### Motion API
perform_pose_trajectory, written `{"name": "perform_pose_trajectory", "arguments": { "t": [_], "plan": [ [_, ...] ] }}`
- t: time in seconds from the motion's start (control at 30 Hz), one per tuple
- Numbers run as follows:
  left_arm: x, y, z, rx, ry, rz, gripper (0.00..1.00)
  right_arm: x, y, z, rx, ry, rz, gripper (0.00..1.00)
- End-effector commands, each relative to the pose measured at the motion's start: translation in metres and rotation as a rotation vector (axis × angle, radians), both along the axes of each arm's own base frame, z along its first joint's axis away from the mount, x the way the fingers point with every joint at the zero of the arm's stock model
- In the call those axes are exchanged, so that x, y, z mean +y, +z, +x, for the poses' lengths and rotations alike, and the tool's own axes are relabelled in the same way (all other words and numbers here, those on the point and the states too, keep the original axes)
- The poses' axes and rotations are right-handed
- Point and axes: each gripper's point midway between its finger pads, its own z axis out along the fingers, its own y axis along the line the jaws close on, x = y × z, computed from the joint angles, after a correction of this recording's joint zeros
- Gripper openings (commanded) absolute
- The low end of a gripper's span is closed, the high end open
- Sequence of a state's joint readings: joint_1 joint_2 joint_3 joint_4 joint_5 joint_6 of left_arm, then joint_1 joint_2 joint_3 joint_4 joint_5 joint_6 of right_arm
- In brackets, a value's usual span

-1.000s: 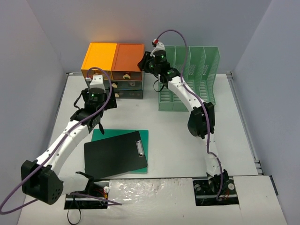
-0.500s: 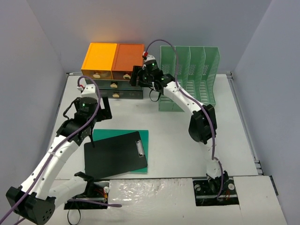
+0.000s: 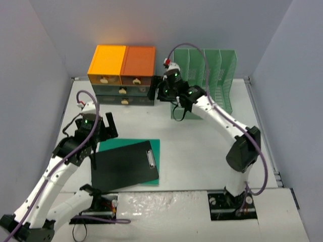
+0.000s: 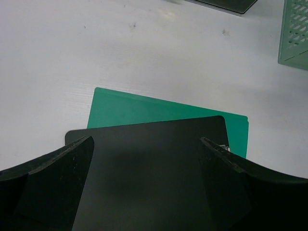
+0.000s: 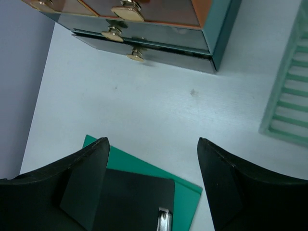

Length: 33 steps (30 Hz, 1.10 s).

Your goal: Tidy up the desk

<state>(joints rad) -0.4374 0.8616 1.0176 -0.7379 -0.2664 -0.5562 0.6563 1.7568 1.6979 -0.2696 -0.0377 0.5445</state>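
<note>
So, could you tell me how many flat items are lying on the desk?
2: a black clipboard at near left, and a green folder under it, peeking out at its far edge. Others could be hidden beneath.

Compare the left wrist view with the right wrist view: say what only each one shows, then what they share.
Only the left wrist view: the left gripper, open, hanging over the black clipboard, which fills most of the lower picture. Only the right wrist view: the right gripper, open, the brass knobs of the drawer unit, and a strip of the grey-lilac wall. Both: the clipboard lying on the green folder, the white desk, part of the drawer unit, and a corner of the green file rack.
</note>
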Motion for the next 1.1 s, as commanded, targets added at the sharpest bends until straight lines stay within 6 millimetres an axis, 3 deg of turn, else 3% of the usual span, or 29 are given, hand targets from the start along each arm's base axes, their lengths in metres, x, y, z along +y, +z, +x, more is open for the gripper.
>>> {"name": "perform_pose_trajectory", "arguments": {
  "t": [0.0, 0.07, 0.17, 0.27, 0.4, 0.5, 0.57, 0.7, 0.93, 1.07],
  "plan": [
    [-0.002, -0.005, -0.029, 0.135, 0.053, -0.064, 0.85, -0.027, -0.003, -0.071, 0.102, 0.014, 0.043, 0.7],
    [-0.002, -0.016, -0.044, 0.213, 0.066, -0.06, 0.85, -0.028, -0.036, -0.1, 0.165, 0.041, 0.0, 0.7],
    [0.0, -0.028, -0.064, 0.296, 0.112, -0.075, 0.85, -0.023, -0.062, -0.146, 0.248, 0.084, 0.021, 0.69],
    [0.006, -0.043, -0.082, 0.377, 0.154, -0.066, 0.85, -0.02, -0.084, -0.181, 0.292, 0.098, 0.05, 0.67],
    [-0.002, -0.061, -0.092, 0.441, 0.147, -0.107, 0.84, -0.026, -0.112, -0.214, 0.325, 0.085, 0.064, 0.67],
    [-0.008, -0.077, -0.098, 0.47, 0.152, -0.146, 0.84, -0.019, -0.118, -0.225, 0.327, 0.077, 0.145, 0.67],
    [-0.015, -0.087, -0.1, 0.497, 0.153, -0.184, 0.85, -0.019, -0.134, -0.238, 0.346, 0.09, 0.151, 0.67],
    [-0.024, -0.115, -0.102, 0.539, 0.176, -0.224, 0.84, -0.003, -0.145, -0.25, 0.344, 0.136, 0.162, 0.67],
    [-0.02, -0.139, -0.103, 0.575, 0.233, -0.204, 0.84, 0.023, -0.167, -0.266, 0.362, 0.199, 0.115, 0.66],
    [-0.022, -0.144, -0.098, 0.582, 0.25, -0.198, 0.84, 0.023, -0.182, -0.272, 0.391, 0.182, 0.096, 0.66]
  ]
}}
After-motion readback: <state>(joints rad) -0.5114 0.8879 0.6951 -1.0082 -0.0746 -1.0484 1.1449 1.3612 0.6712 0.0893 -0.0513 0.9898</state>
